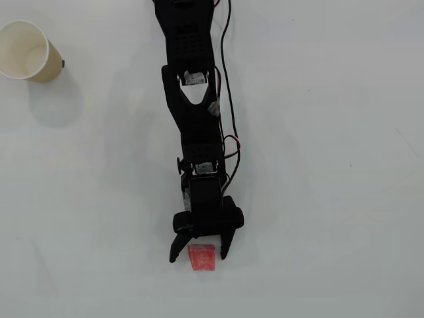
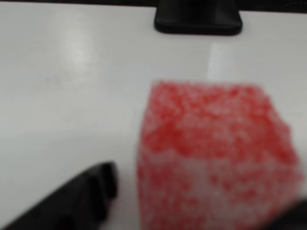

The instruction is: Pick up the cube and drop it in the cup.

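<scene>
Two jaw tips bracket the cube [image 1: 203,257] in the overhead view: your gripper [image 1: 197,254] has its jaws spread open, one tip just left of the cube and the other at its upper right corner, and the cube sits between them on the white surface [image 1: 331,199], slightly toward the right tip. You cannot tell from above whether either tip touches it. The cube is squat with no real long axis; its edges run roughly square to the jaws' closing line, so you can judge a straight close should catch two flat faces. The cup [image 1: 26,51] stands well apart, at the upper left corner. In the wrist view, the cube fills the lower right, blurred and very close, with one dark finger [image 2: 81,199] at lower left, clear of the cube's left face.
</scene>
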Motion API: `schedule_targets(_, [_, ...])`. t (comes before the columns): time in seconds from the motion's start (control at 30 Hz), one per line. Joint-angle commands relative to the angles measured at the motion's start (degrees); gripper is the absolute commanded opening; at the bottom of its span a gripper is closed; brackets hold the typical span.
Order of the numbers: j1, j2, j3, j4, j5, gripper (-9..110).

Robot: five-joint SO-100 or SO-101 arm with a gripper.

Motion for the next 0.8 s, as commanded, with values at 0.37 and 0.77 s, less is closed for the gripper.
schedule_targets(0.37, [-0.6, 2.4, -5.9, 2.3, 0.3, 17])
schedule_targets(0.77, [0.5, 2.9, -4.4, 2.1, 0.4, 17])
